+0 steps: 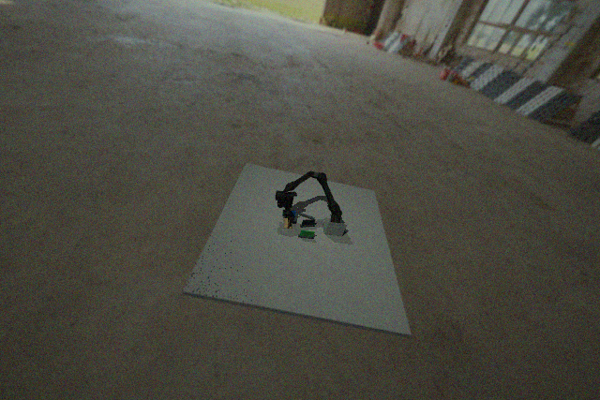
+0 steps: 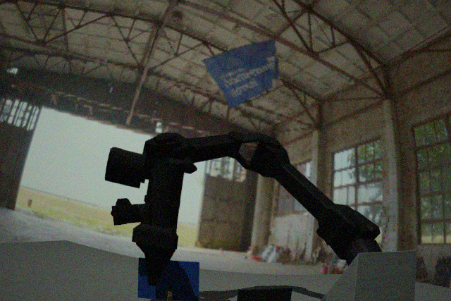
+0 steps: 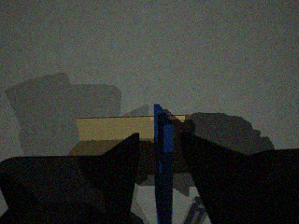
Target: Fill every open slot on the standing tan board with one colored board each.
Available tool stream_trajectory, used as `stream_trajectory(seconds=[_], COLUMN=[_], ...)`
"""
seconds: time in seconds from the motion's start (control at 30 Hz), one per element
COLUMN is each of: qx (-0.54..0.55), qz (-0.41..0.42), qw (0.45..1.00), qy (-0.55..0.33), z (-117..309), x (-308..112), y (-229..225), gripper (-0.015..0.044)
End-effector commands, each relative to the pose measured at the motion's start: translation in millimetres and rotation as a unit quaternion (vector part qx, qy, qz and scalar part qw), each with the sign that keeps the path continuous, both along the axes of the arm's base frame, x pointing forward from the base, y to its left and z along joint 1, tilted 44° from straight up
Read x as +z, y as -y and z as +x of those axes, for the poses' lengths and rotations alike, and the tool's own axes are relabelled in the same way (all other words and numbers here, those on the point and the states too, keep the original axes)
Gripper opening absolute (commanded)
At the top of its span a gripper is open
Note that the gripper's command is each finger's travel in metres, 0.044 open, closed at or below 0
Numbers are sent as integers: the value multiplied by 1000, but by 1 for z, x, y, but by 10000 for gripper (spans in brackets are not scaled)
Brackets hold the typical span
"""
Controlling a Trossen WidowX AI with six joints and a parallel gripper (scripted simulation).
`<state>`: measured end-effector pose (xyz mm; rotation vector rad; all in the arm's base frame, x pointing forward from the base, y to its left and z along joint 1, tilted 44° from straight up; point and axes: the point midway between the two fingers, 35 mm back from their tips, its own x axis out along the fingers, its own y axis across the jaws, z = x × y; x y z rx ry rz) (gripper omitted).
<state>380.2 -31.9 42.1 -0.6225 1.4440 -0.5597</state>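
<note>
Op: State of the end effector (image 1: 288, 214) (image 2: 155, 280) (image 3: 161, 136)?
Eng: Part open, well short of full. Your wrist view has a gap on each side of the blue board (image 1: 293, 214) (image 2: 189, 273) (image 3: 163, 145). Nothing gripped. It points down, fingers straddling the board.

Op: Where's blue exactly?
Eng: Upright, crosswise to the tan board (image 1: 287, 223) (image 2: 169, 295) (image 3: 112, 129). From the wrist you see it nearly edge-on, over the tan board's length, just right of the middle of the frame.

Op: Locked in?
Eng: Can't tell you. The joint is hidden in the wrist view and cut off by the bottom edge of your exterior view. Can't count slots either.

Op: Tan board?
Eng: Standing on the worktop (image 1: 291, 279) (image 2: 72, 272) (image 3: 149, 47), right under the end effector.

Op: Other parts?
Eng: Green piece (image 1: 307, 233) sits low on the worktop, between the tan board and the pale block (image 1: 334, 228) (image 2: 385, 275) at the arm's foot. Dark block (image 1: 307, 223) (image 2: 263, 295) is near it. Too small for you to make out a holder or notch on either.

Op: Arm (image 1: 329, 194) (image 2: 306, 188)?
Eng: Bent up and over from the pale block, wrist high, last section hanging down over blue.
</note>
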Motion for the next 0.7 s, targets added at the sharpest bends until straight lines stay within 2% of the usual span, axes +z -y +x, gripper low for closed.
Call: stream_trajectory(seconds=[0.0,0.13,0.2,0.5,0.67], qx=[0,4,4,15,18], qz=[1,1,1,7,28], qw=[1000,1000,1000,1000,999], qy=[0,-5,-5,11,4], z=[1,-2,-4,0,-47], x=[7,47,55,62,29], y=[-7,-46,-53,-66,-123], gripper=[166,166,166,186,186])
